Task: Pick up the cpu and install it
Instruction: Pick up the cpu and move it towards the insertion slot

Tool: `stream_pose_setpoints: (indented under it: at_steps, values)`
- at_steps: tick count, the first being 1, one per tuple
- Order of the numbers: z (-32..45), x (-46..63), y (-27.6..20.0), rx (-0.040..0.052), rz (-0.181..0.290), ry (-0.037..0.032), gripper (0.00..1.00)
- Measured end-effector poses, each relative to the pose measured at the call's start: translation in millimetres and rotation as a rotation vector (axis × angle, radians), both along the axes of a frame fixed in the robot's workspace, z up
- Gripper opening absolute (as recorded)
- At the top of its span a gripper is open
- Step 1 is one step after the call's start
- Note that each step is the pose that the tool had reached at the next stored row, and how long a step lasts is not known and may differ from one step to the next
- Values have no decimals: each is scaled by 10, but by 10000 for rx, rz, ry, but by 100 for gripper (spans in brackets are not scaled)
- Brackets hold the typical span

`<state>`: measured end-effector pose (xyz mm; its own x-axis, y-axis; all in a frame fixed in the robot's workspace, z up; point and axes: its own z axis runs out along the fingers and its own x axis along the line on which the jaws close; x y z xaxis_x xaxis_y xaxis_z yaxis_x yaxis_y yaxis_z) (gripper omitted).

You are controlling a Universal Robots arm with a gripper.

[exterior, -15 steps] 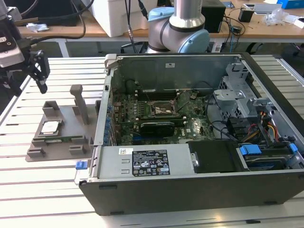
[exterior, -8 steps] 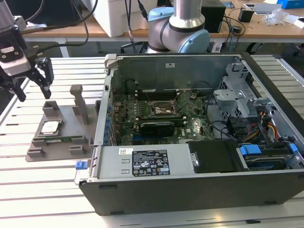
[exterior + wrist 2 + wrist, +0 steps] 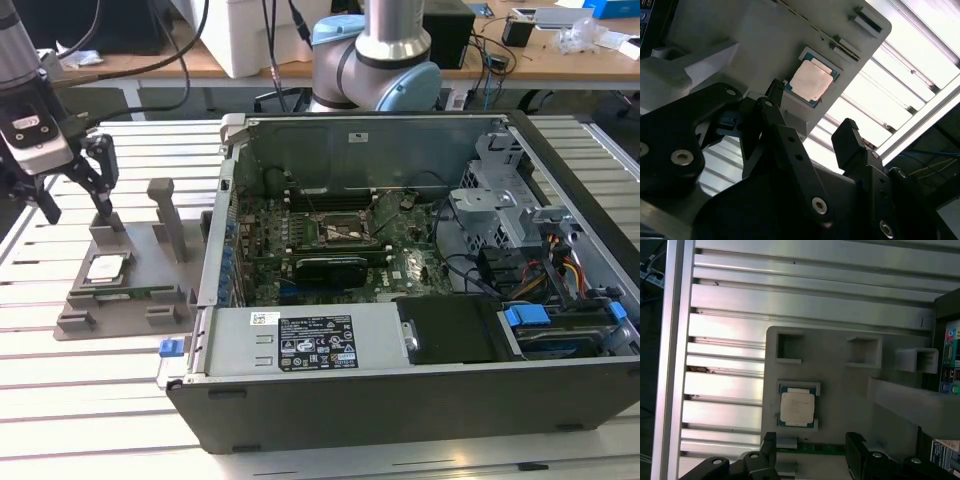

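Note:
The cpu (image 3: 105,268) is a small square chip with a shiny silver top, lying flat in a recess of the grey plastic tray (image 3: 150,262) at the exterior view's left. My gripper (image 3: 78,212) hangs just above and behind it, open, with nothing between its black fingers. Both wrist views show the cpu (image 3: 811,82) (image 3: 797,407) just beyond the spread fingertips (image 3: 775,92) of the gripper (image 3: 812,442), apart from them. The open computer case holds the motherboard with its bare socket (image 3: 345,233).
Grey posts (image 3: 166,215) stand up from the tray beside the cpu. A green strip (image 3: 815,450) lies in a tray slot. The case wall (image 3: 222,215) rises right of the tray. A black finned card (image 3: 330,268), cables and a drive cage (image 3: 500,215) crowd the case interior.

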<state>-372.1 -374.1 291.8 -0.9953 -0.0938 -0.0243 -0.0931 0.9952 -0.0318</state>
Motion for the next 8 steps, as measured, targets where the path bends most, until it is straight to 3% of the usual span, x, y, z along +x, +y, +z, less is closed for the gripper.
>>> stream_pose_setpoints:
  at_steps: [8]
  values:
    - [-185, 0, 0, 1, 0, 2, 66]
